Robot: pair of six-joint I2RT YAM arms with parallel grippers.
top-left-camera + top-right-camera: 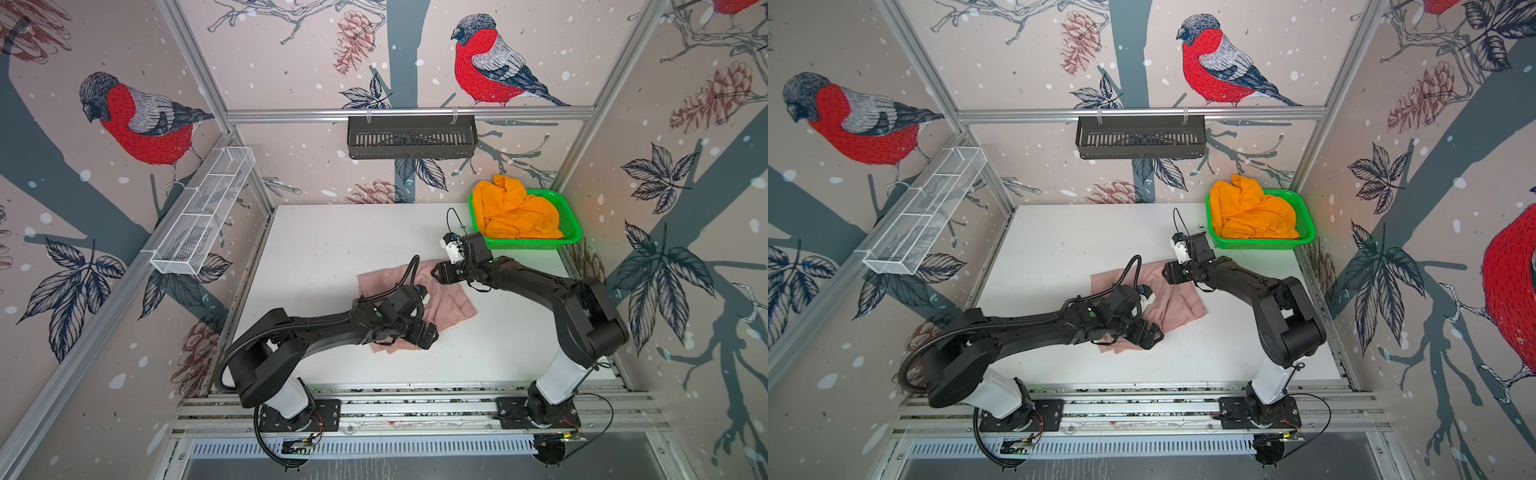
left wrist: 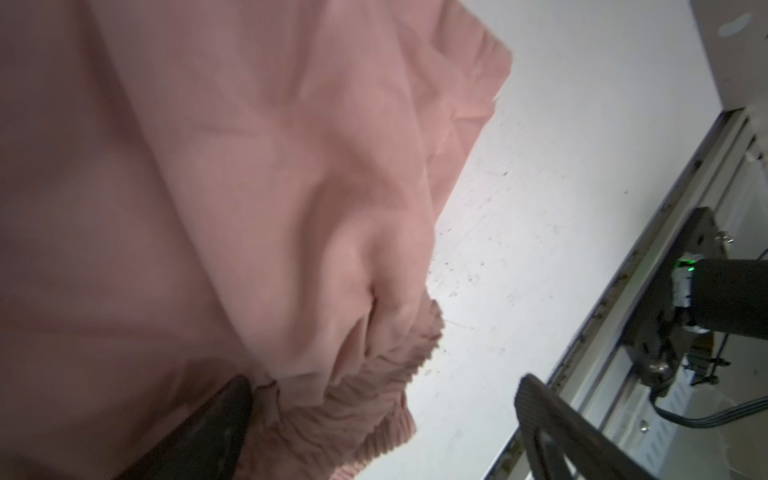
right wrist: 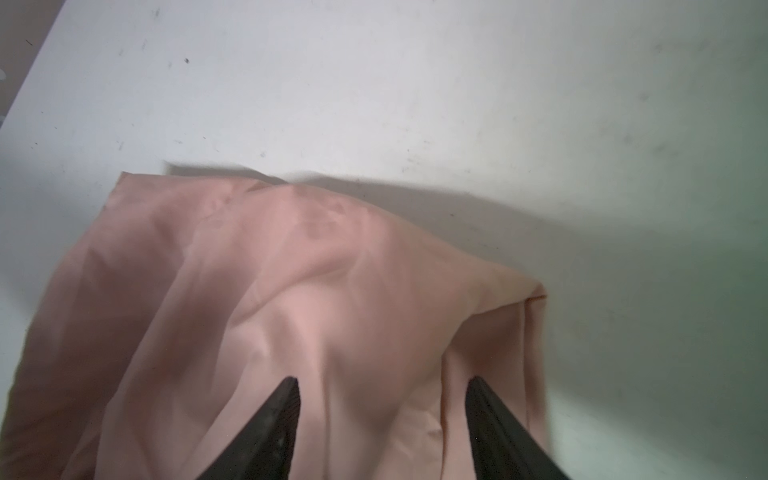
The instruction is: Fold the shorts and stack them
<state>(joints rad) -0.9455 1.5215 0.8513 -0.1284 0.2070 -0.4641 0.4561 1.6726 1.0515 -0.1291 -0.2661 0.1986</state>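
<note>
The pale pink shorts lie rumpled in the middle of the white table, partly under my left arm. My left gripper is open at their near edge, and the gathered waistband lies between its spread fingers. At the shorts' far edge my right gripper is open just above the pink cloth, gripping nothing. The orange shorts sit bunched in the green basket at the back right.
A black slotted tray hangs on the rear rail. A white wire shelf is fixed to the left wall. Both arm bases stand on the aluminium rail along the table's front edge.
</note>
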